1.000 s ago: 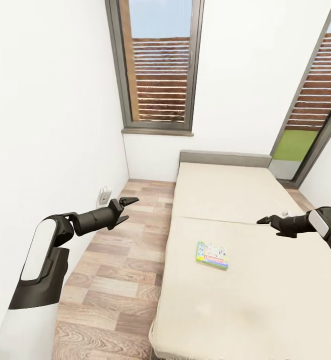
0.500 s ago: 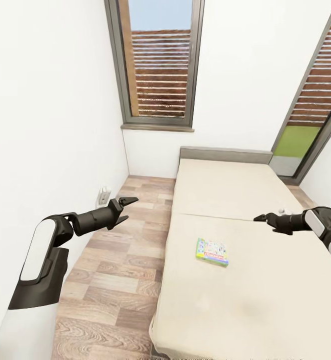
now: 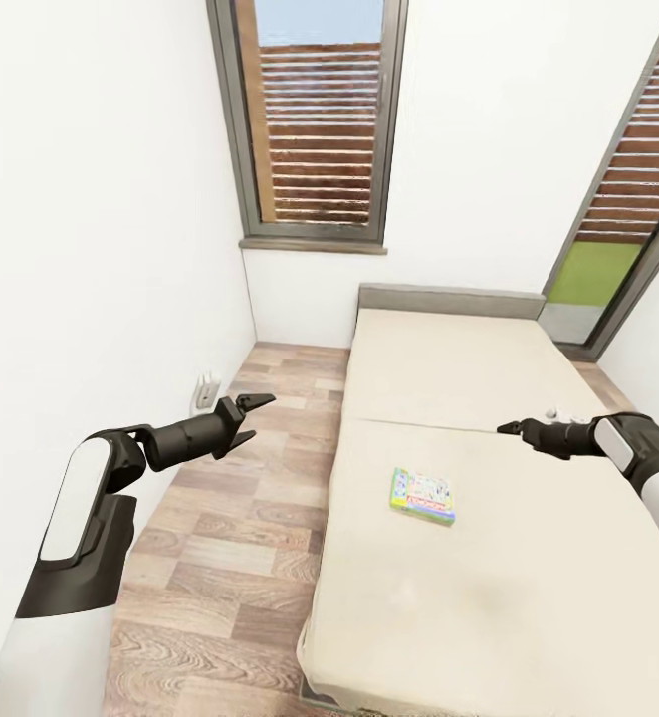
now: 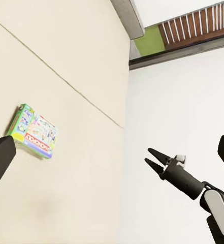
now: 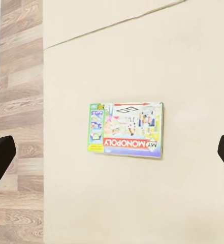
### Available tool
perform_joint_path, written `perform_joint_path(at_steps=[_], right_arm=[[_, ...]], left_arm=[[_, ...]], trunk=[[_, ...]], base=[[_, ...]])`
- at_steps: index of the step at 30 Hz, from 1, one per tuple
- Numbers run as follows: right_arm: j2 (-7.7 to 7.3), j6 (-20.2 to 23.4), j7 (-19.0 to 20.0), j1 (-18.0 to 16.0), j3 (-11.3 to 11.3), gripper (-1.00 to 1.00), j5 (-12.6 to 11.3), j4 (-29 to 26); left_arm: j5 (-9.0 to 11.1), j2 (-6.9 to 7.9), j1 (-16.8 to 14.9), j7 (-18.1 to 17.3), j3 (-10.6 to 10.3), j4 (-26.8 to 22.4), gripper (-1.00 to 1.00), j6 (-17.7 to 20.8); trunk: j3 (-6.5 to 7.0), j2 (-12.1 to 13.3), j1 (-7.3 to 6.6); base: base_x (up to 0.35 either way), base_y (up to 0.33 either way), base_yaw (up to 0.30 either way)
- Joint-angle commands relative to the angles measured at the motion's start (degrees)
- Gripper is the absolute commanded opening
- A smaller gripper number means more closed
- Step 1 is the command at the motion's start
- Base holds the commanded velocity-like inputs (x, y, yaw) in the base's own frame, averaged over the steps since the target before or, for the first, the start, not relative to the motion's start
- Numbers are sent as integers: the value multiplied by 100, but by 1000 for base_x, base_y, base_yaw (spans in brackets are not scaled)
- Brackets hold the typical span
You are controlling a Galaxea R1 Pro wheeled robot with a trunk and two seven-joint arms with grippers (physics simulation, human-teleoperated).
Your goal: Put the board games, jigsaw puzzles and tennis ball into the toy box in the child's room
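A green-edged Monopoly board game (image 3: 423, 496) lies flat on the beige bed (image 3: 449, 368), near its left side. My right gripper (image 3: 509, 429) hovers open above the bed, to the right of the box and a little farther back. In the right wrist view the box (image 5: 127, 129) sits midway between the two spread fingers, well below them. My left gripper (image 3: 254, 416) hangs open over the wood floor, left of the bed. The left wrist view takes in the box (image 4: 33, 131) and the right gripper (image 4: 148, 155), its fingers parted.
A strip of wood-plank floor (image 3: 240, 518) runs between the white left wall and the bed. A wall socket (image 3: 207, 390) sits low on that wall. A grey headboard (image 3: 449, 299) and a tall window (image 3: 315, 119) stand at the far end; a glass door (image 3: 628, 239) is at the right.
The whole view has tipped down a little. My right gripper has edged left over the bed, towards the box. The left arm and the box have not moved.
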Motion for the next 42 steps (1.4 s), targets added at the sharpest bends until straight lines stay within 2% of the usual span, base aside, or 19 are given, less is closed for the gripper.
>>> perform_joint_path(at_steps=[1,10,14,17,23,42], right_arm=[[-2,27,11,-4,0,100,-6,-3],[69,-42,-47,-81,1,100,-9,-5],[129,216,-78,-212,0,100,-7,-23],[167,584,-112,-379,0,100,0,-25],[202,936,-241,-521,0,100,-2,-34],[238,1272,-383,-648,-5,100,-24,-64]], left_arm=[[60,-1,-5,60,5,-4,100,14],[53,-2,8,60,0,3,100,11],[54,1,12,61,-4,8,100,13],[54,2,14,61,-8,11,100,13],[81,5,16,52,-3,17,100,25],[154,13,24,48,5,14,100,40]], trunk=[[-16,-6,1],[-101,-6,1],[-138,-6,1],[-166,-6,1],[-223,-6,1],[-401,-6,1]], base=[[0,0,0],[0,0,0],[0,0,0],[0,0,0],[0,0,0],[0,0,0]])
